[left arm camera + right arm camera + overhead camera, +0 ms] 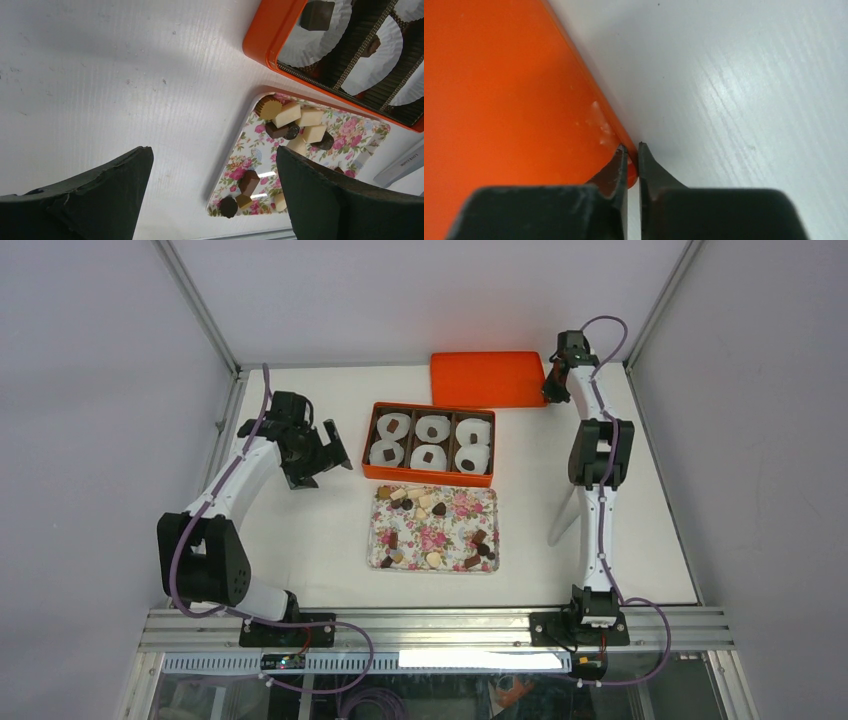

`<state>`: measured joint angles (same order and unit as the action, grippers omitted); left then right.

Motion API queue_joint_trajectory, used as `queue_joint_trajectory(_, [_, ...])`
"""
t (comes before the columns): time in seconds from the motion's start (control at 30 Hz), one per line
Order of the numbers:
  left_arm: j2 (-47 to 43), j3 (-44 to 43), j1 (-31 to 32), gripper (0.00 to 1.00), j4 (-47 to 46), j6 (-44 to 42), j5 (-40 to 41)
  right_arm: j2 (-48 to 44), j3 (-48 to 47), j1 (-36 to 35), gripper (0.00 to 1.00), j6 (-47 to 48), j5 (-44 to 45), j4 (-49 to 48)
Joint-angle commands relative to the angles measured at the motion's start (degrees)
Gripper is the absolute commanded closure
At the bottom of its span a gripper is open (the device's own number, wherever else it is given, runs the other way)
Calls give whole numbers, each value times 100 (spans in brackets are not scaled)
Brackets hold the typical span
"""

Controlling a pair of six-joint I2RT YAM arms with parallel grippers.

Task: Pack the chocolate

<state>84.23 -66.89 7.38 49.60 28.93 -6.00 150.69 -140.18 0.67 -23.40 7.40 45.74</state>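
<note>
**Chocolate** (438,508) (286,114) – small loose pieces, dark brown, tan and cream, in squares, rounds and hearts. Most lie scattered on the floral tray, with a cluster at its far edge, more along the near edge and a few at the right side. Further pieces sit in paper cups inside the orange box. Each front-row cup holds a dark piece, and the back row is too small to read with certainty.

**Floral tray** (372,540) (248,150) – rectangular, pink flower print, flat on the table just in front of the box.

**Orange box** (430,478) (265,35) – open, divided into compartments, holding six white pleated paper cups (395,425) (320,42) in two rows of three.

**Orange lid** (487,378) (499,100) – lying flat behind the box, toward the right.

**Left gripper** (325,468) (214,150) – fingers spread wide and holding nothing, above bare table to the left of box and tray.

**Right gripper** (549,392) (633,150) – at the lid's right edge, with the fingertips drawn almost together and the lid's rim pinched between them.

**Table** (300,540) (125,75) (749,75) – white surface.
</note>
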Motion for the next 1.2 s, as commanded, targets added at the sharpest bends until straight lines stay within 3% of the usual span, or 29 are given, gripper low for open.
queue_joint_trajectory(0.0, [38,-260,-61,1,-170,-132,22,-394,500,45,100,-215,110,-292])
queue_joint_trajectory(0.4, [-246,-193,-61,1,-170,-204,-193,-2550,2641,286,100,-470,-103,-903])
queue_joint_trajectory(0.63, [-379,-418,-61,1,-128,-326,-1180,-4100,3822,553,100,-607,-178,-971])
queue_joint_trajectory(0.87, [-670,-570,-61,1,-274,-261,-1624,-5482,4882,635,100,-566,-228,-901])
queue_joint_trajectory(1.17, [-430,-617,-61,1,-1133,714,-2981,-6879,5994,654,100,-756,-861,-803])
